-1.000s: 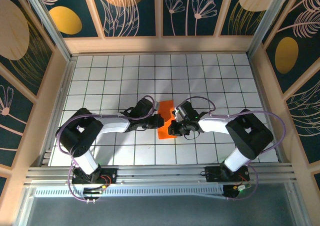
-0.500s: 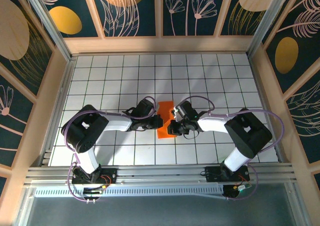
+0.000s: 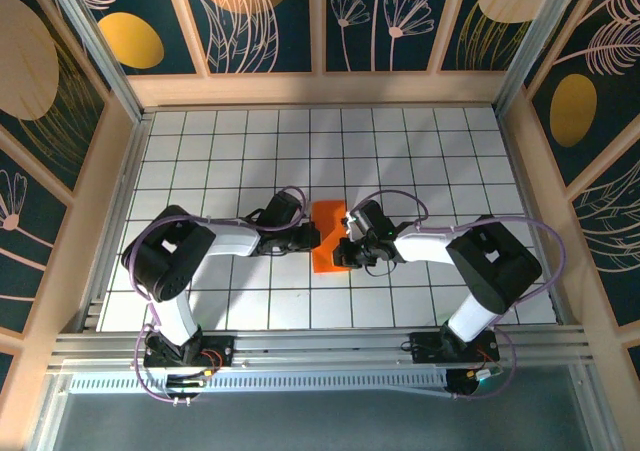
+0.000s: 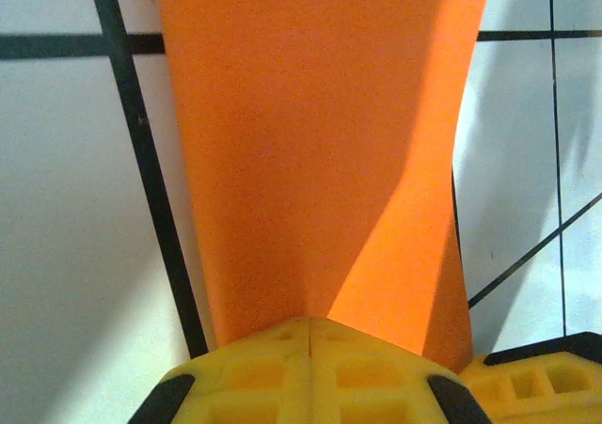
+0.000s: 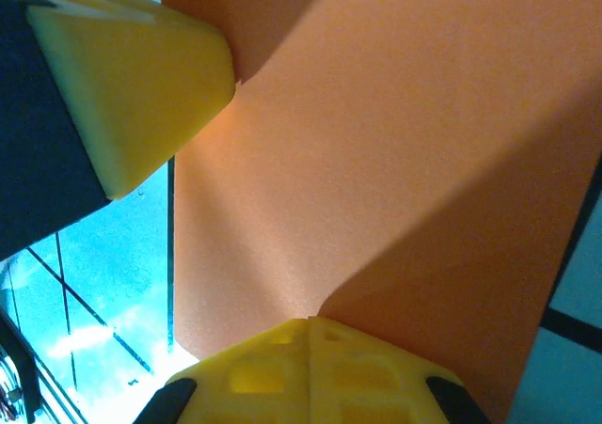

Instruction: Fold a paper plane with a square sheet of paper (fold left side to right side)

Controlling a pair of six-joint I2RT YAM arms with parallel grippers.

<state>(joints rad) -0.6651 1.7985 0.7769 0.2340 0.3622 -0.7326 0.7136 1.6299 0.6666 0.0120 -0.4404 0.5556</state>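
Observation:
The square sheet of paper is bright orange and lies folded into a narrow upright strip on the tiled table, between my two arms. My left gripper is shut, its tip set against the strip's left edge. My right gripper is shut too, its tip on the strip's lower right part. In the left wrist view the shut yellow jaws meet the orange paper. The right wrist view has the same: shut jaws against the paper, with the left gripper's yellow fingers at its left edge.
A white tiled surface with black grid lines spreads around the paper. Wooden walls close in the left, right and far sides. An aluminium rail with both arm bases runs along the near edge.
The left arm has pulled in and its tip has crept slightly away from the near edge along the paper. The right gripper has nudged a little to the left. The paper has barely shifted.

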